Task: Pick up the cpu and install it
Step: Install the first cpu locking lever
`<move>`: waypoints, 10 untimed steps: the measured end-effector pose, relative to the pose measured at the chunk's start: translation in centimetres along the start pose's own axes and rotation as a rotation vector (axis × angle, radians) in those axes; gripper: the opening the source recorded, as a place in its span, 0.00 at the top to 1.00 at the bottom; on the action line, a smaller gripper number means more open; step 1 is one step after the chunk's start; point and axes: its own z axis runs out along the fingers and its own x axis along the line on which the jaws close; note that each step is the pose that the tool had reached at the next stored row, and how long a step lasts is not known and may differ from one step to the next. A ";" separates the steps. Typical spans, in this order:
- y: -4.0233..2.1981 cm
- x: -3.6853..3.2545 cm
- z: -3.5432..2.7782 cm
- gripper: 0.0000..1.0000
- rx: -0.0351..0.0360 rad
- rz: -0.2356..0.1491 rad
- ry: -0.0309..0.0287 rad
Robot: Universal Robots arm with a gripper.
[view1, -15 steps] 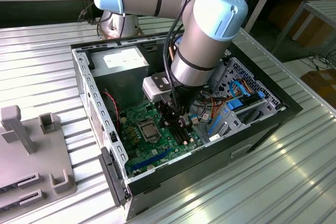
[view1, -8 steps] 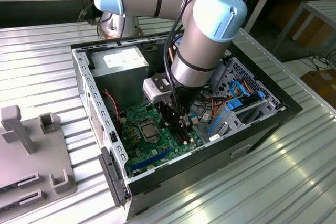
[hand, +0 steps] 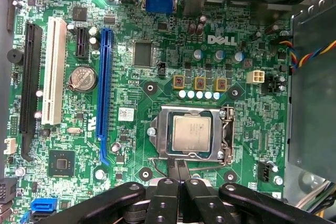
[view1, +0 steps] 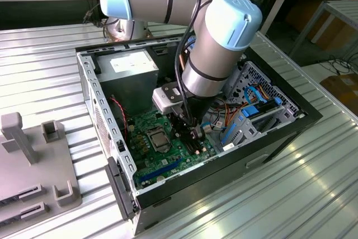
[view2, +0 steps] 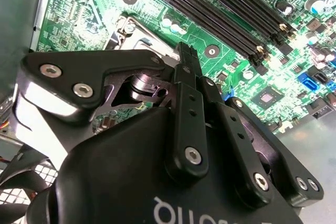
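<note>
A green motherboard [hand: 131, 145] lies inside the open computer case [view1: 89, 82]. The cpu [hand: 191, 132] sits seated in its socket, just beyond the gripper [hand: 178, 169], apart. The fingers [hand: 171, 174] are pressed together, empty.

A ribbed, silver metal counter [view1: 313, 183] fills the frame in the exterior view, carrying an open black computer case [view1: 196, 132] at the centre and a flat grey fixture plate [view1: 28, 166] with upright grey blocks at the lower left edge.
</note>
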 end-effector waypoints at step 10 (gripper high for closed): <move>0.00 0.56 0.49 0.89 -0.0004 -0.009 0.0013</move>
